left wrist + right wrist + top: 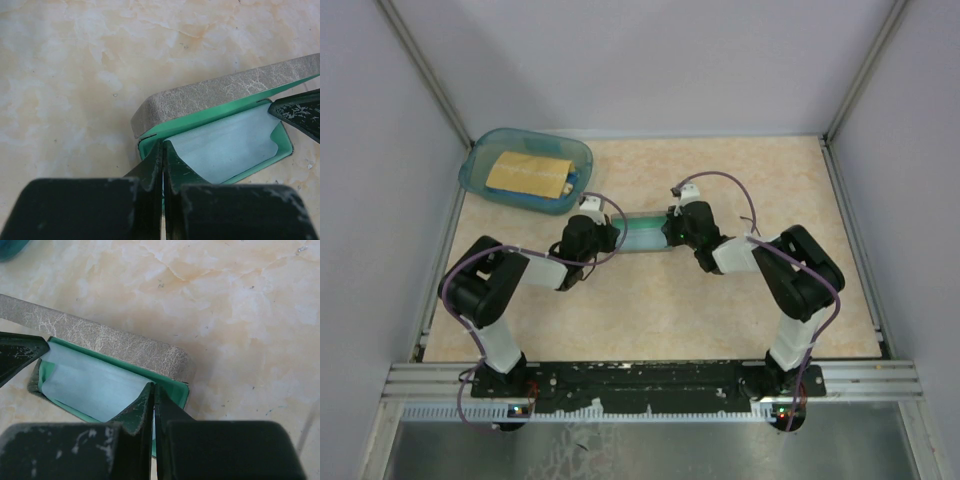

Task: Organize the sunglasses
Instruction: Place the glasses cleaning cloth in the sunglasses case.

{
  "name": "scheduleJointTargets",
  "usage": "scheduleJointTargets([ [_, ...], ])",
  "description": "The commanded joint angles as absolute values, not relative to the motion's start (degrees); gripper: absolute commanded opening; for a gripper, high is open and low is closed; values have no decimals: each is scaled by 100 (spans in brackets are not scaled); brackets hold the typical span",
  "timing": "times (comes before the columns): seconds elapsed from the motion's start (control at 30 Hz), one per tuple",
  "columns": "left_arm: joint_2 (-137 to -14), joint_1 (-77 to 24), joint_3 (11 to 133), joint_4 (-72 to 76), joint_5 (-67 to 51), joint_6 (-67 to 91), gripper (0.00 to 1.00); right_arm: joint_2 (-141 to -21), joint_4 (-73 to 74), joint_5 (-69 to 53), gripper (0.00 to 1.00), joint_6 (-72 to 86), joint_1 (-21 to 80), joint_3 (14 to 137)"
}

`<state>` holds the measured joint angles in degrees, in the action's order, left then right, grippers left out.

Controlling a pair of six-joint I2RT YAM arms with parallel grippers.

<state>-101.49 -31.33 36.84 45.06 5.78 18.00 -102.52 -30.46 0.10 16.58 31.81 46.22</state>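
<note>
- The left gripper [162, 150] and right gripper [153, 392] each pinch a corner of the pale blue cloth, tips at opposite ends of the open grey case [642, 236].
- The sunglasses are hidden; a pale blue cloth [230, 142] covers the case's teal lining.
- The table [720, 310] is beige and marbled, with grey walls [640, 60] and a teal tub [478, 170] at ten o'clock.

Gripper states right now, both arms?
Left gripper: shut on a corner of the pale blue cloth, tips at one end of the open case.
Right gripper: shut on another corner of the cloth, tips at its other end.
</note>
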Motion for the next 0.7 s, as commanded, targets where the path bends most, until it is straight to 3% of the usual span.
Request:
scheduleJointTargets([
  [0.0,-10211,-3077,3840,4720,523,1806,0,-10293,-3250,-2,0,1657,3111,4869],
  [0.67,-10194,-3068,3902,4614,474,1820,4,-10327,-3110,-27,3,1696,3112,4948],
])
